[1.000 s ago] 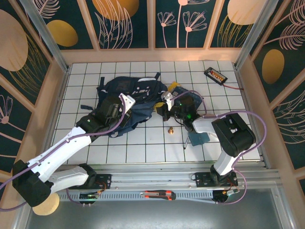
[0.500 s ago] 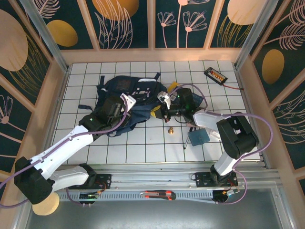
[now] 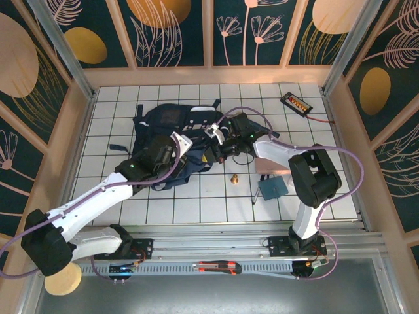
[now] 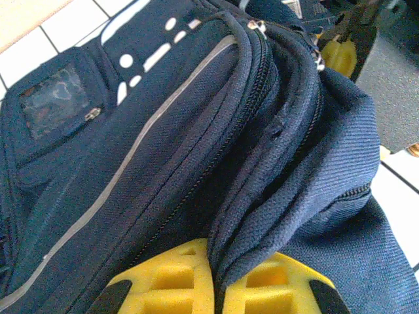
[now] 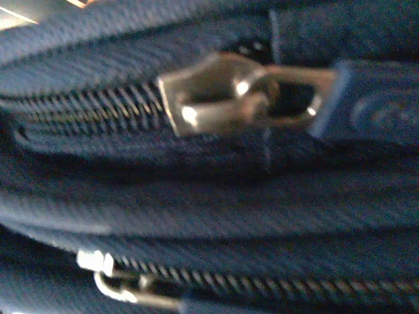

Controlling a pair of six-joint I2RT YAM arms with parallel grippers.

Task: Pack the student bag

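The left claw [image 4: 215, 282] was clamped shut on a raised fold of the student bag [image 3: 167, 121], its yellow fingers [image 4: 163, 278] pinching the navy fabric just below the rows of zips. The bag lay bunched on the white-tiled desk [image 3: 196, 203], left of centre and towards the back, with its striped front face turned up. At the bag's right edge the right claw [image 3: 215, 142] was closed and pressed close against the zip lines. Its wrist camera looked straight at a metal zip slider [image 5: 209, 95] and its blue pull tab [image 5: 366, 108]. Whether that claw held anything could not be made out.

The work in hand appeared to be a zip on the main compartment. To do it well, the left claw should probably keep its fold taut and steady. The right should draw the slider along the line of the teeth rather than across them, so the loose fabric beside it does not snag.

Further right, a small brass piece [image 3: 233, 177] and a blue pad [image 3: 272, 188] sat unpacked, well apart from the bag.

Compared with a second before, the right claw had travelled left along the bag's edge. The left claw had shifted slightly right, and the fabric between them was more gathered.
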